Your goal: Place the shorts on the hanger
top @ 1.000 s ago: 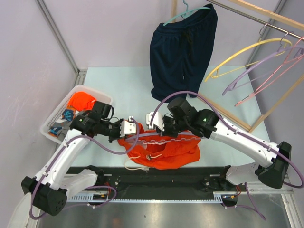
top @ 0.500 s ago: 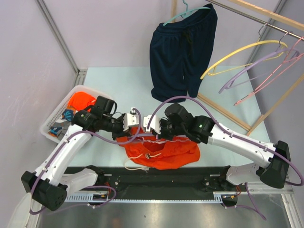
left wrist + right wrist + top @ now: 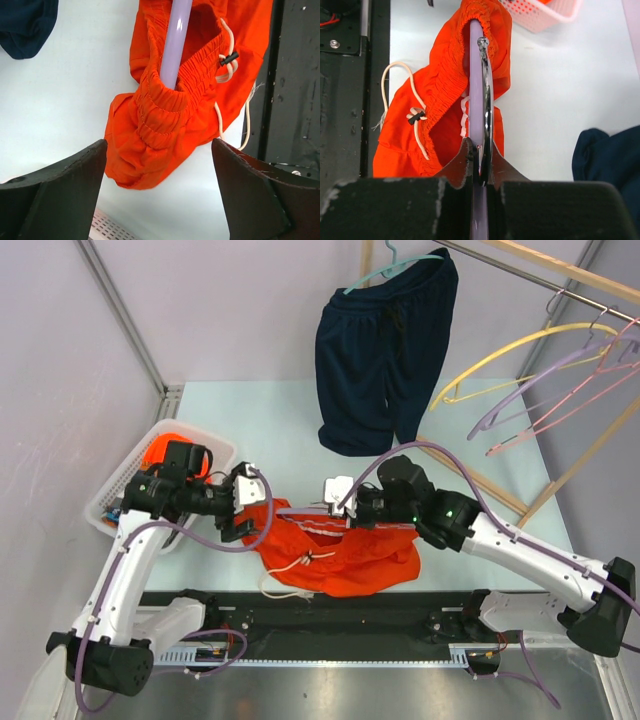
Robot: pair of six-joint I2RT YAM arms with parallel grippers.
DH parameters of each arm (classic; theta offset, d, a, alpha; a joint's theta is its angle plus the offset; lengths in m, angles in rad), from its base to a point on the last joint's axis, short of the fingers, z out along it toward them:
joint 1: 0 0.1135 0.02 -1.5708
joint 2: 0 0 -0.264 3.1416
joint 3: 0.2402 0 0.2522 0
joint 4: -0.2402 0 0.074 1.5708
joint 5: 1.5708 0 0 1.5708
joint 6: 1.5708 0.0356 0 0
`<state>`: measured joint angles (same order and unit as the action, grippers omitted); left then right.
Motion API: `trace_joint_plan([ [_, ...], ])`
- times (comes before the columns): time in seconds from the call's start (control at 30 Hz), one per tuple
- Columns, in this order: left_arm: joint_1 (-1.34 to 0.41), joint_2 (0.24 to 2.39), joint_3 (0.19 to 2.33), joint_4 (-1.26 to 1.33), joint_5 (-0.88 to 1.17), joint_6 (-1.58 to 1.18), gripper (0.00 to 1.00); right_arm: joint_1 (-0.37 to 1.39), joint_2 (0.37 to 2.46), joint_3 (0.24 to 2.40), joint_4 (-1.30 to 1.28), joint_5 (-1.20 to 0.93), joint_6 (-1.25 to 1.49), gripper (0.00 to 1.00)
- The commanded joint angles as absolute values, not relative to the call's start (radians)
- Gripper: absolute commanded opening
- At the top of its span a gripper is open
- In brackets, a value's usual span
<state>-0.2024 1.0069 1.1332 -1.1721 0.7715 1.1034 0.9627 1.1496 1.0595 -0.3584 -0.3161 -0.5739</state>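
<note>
- Shorts [image 3: 345, 558], bright orange, lie bunched on the pale desk [image 3: 240, 420] near its front edge, between my two arms.
- A lavender hanger [image 3: 475, 70] runs along the gathered waistband, its far end tucked inside the fabric.
- My right end effector [image 3: 480, 149] is clenched on the hanger, jaws pinching its thin bar.
- My left end effector [image 3: 246, 502] is released, jaws spread wide just beside the waistband's left end, not touching it.
- A white drawstring [image 3: 285, 570] trails toward the desk's front edge.

The hanger [image 3: 175, 45] runs into the waistband of the shorts [image 3: 150, 140], its left tip hidden by fabric. What lies in the far-left basket [image 3: 120, 475] is orange and blue-grey clothing.
</note>
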Motion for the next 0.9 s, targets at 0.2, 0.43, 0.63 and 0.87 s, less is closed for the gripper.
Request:
trace_joint_plan([
  [0.2,-0.419,0.991,1.013,-0.976,0.724,1.079,0.60,0.982,1.140,1.114,-0.259,-0.408,-0.658,0.00],
  [0.43,-0.476,0.891,0.871,-0.914,0.687,1.064,0.00,0.965,1.105,1.183,-0.386,-0.377,-0.519,0.14],
  [0.63,-0.474,0.805,0.816,-0.911,0.701,1.117,0.00,0.827,0.996,1.207,-0.491,-0.422,-0.335,0.71],
  [0.87,-0.477,0.727,0.796,-0.919,0.723,1.187,0.00,0.742,0.949,1.158,-0.514,-0.381,-0.278,0.84],
])
